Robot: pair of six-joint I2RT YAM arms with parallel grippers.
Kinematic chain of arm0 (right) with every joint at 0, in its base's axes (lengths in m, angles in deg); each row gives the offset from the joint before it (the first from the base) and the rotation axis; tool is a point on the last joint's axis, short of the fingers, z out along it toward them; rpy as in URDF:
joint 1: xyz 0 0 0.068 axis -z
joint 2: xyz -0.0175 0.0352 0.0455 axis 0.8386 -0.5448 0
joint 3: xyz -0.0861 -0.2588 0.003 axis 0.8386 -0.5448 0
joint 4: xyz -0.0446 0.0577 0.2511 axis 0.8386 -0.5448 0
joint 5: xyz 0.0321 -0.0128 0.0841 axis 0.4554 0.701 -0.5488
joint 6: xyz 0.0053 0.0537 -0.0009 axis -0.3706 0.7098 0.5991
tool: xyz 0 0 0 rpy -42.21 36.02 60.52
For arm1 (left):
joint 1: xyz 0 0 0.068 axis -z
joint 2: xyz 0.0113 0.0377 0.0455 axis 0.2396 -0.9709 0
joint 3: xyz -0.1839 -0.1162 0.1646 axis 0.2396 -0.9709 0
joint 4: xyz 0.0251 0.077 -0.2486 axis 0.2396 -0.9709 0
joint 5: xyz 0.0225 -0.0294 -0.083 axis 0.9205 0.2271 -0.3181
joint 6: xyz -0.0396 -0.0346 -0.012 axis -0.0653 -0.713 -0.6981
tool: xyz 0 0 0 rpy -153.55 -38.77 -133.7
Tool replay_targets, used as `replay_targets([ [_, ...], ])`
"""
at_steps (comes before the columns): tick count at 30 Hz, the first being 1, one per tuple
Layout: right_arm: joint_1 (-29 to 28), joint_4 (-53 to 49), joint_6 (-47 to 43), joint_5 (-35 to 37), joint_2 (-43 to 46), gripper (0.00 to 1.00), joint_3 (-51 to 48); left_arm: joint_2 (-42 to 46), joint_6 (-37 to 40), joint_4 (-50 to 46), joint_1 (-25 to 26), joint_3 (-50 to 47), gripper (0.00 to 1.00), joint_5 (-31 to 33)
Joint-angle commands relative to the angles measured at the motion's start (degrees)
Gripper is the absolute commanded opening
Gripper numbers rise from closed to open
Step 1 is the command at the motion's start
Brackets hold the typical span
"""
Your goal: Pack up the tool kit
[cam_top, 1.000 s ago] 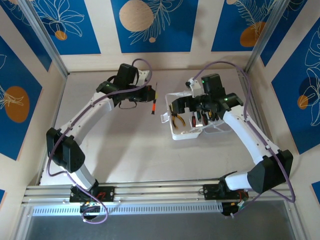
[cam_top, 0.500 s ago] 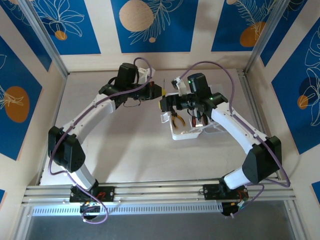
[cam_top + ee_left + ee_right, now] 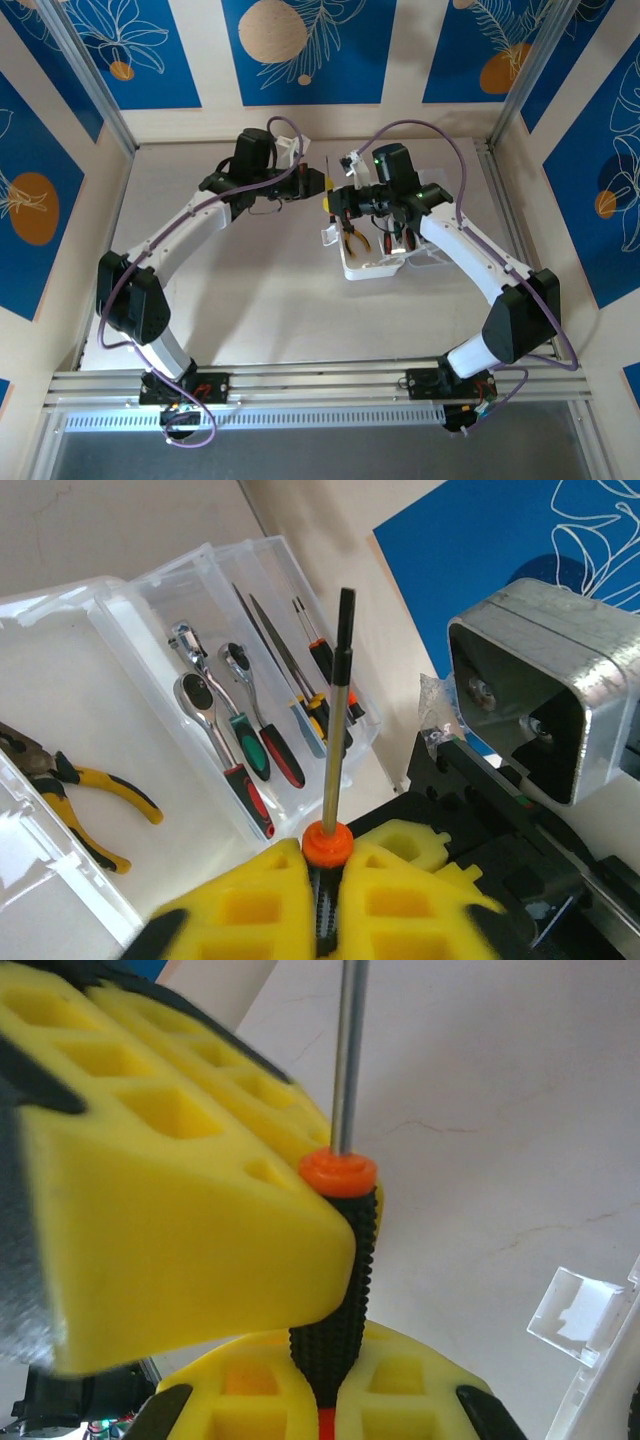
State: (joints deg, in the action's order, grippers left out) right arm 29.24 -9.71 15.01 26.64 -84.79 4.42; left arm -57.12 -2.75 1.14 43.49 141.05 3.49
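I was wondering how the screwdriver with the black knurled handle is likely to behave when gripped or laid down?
The screwdriver looks stiff: its thin metal shaft runs straight. The knurled black handle should resist slipping in the right gripper. Being round, it would probably roll on a flat surface.

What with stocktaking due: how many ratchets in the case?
3, side by side in the case: red-black ratchet, green ratchet, dark-red ratchet. More may be hidden.

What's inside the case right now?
Yellow-handled pliers in one compartment; ratchets and slim drivers in the next. From above, the right arm covers part of the case.
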Motion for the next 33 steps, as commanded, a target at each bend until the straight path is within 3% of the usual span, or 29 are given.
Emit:
replay_targets([
  [1,0.6,-2.8,-3.2,-0.4,1.3,0.0,2.1,0.9,0.5,0.1,-0.4,-0.4,0.57,-1.6],
  [4,3.6,-8.2,-6.7,1.6,3.5,0.0,2.7,2.1,6.6,-8.1,-2.0,1.2,0.99,3.1],
  [10,14.2,-22.4,-13.6,12.8,6.7,0.0,4.5,3.3,20.1,-29.5,-7.8,4.8,1.0,22.0],
  [16,24.5,-28.2,-15.8,27.1,5.8,0.0,4.8,2.0,25.0,-37.4,-11.8,2.3,1.0,33.9],
  [23,28.4,-27.4,-16.5,34.8,1.2,0.0,5.1,-0.1,24.6,-36.3,-12.3,-2.9,1.0,34.5],
  [33,28.5,-24.4,-17.5,34.6,-5.0,0.0,3.8,-2.0,24.3,-35.0,-12.3,-5.2,1.0,32.7],
])
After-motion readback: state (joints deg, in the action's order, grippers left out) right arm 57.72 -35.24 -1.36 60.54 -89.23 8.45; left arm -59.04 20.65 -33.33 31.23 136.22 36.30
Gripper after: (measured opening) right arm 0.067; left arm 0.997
